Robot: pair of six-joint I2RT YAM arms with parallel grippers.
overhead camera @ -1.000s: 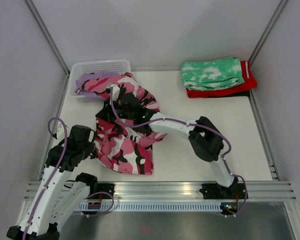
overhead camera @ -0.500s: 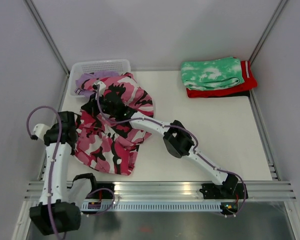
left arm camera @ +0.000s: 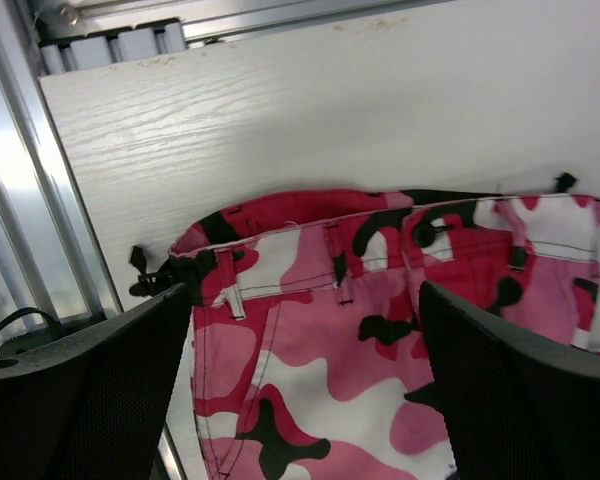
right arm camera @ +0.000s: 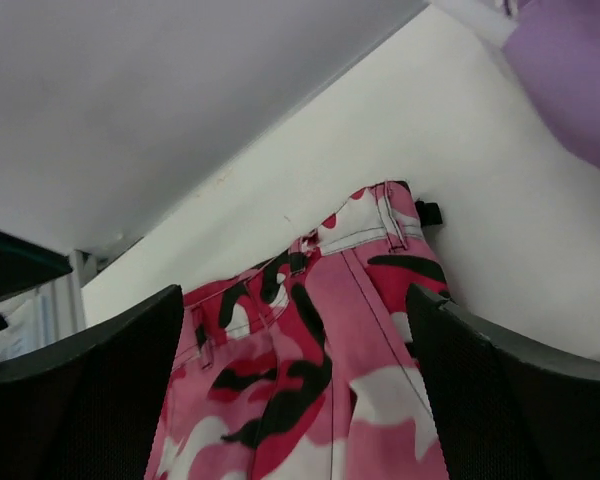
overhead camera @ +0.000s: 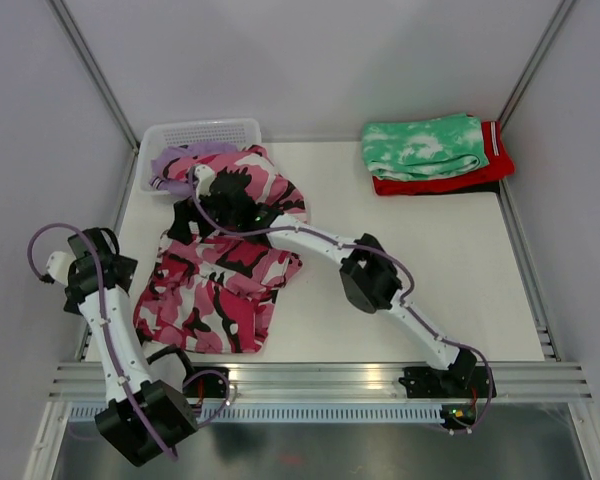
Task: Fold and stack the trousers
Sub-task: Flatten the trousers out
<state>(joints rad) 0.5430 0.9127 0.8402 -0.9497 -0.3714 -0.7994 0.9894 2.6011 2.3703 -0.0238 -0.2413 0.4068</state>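
Apparently, camouflage trousers (left arm camera: 310,345) beneath left claw (left arm camera: 305,290)

One pair of trousers (overhead camera: 215,290), one basket (overhead camera: 205,130), apparently two folded garments (overhead camera: 425,145)

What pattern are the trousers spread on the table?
The trousers are pink, white and black camouflage; clearest from the left wrist.

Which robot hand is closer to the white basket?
Right. The right gripper hangs over the camo trousers just in front of the basket. The left gripper is well away, near the table's left edge, beside the trousers' near end.
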